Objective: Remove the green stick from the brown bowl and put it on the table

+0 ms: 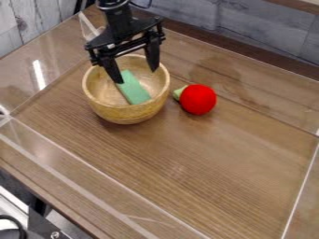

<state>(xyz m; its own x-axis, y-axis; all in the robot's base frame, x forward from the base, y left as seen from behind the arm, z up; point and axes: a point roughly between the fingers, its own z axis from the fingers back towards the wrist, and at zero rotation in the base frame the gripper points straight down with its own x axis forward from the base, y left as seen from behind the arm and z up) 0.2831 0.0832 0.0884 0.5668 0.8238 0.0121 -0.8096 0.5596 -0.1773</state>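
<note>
The flat light-green stick (133,89) lies in the round tan wooden bowl (126,113); the black gripper's (134,71) fingers stand wide, holding nothing, probably to straddle it.

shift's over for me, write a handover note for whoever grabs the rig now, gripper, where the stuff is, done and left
Gripper: open, fingers apart over the bowl, nothing lifted; whether a fingertip touches the green stick can't be told from this view.
Green stick: inside the brown bowl, lying at a slant.
Red round object: on the table, just beside the bowl, not part of the job.
Done: arm is over the bowl; stick not yet out.
Left: grip the stick, lift it over the rim, set it on the table, release.
</note>
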